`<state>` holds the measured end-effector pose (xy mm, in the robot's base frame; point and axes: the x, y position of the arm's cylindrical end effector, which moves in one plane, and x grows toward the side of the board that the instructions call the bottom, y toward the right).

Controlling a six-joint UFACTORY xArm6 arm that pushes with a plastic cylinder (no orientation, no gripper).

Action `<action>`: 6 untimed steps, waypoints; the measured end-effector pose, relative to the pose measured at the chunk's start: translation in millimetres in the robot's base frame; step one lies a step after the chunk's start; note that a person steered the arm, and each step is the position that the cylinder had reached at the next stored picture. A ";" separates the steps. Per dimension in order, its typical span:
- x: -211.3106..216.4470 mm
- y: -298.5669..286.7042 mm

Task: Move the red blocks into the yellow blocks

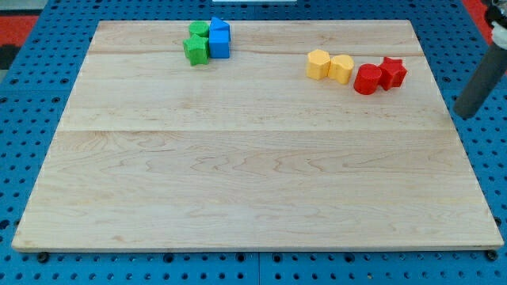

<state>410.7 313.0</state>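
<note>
Right now my tip (pixel 463 115) sits at the view's right edge, just past the right border of the wooden counter (pixel 253 174), over the blue pegboard (pixel 491 182) that surrounds it. The dark rod slants up toward the view's top right corner. There are no fingers on this arm, only the rod, so nothing is being gripped and nothing can open or close.

Up in the view's top right quarter the four task blocks form a short row. From the view's left: a yellow hexagonal block (pixel 318 64), then a second yellow block (pixel 341 69) pressed against it, its shape hard to read but possibly rounded or heart-like. Next comes the red round block (pixel 367 80), which sits right against the second yellow block or a hair off it; the gap is too fine to judge. The red star block (pixel 392 72) touches the round red one on its right side. My tip is well apart from all of them, to the view's right and a little lower than the red star.

Near the view's top, left of centre, a separate cluster huddles together: a green block (pixel 199 31), a green star-like block (pixel 196 49) below it, and a blue block (pixel 219 38) tight against their right sides
</note>
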 end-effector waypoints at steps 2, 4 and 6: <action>-68.8 -17.3; -73.2 -94.6; -41.6 -115.2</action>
<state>369.1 197.8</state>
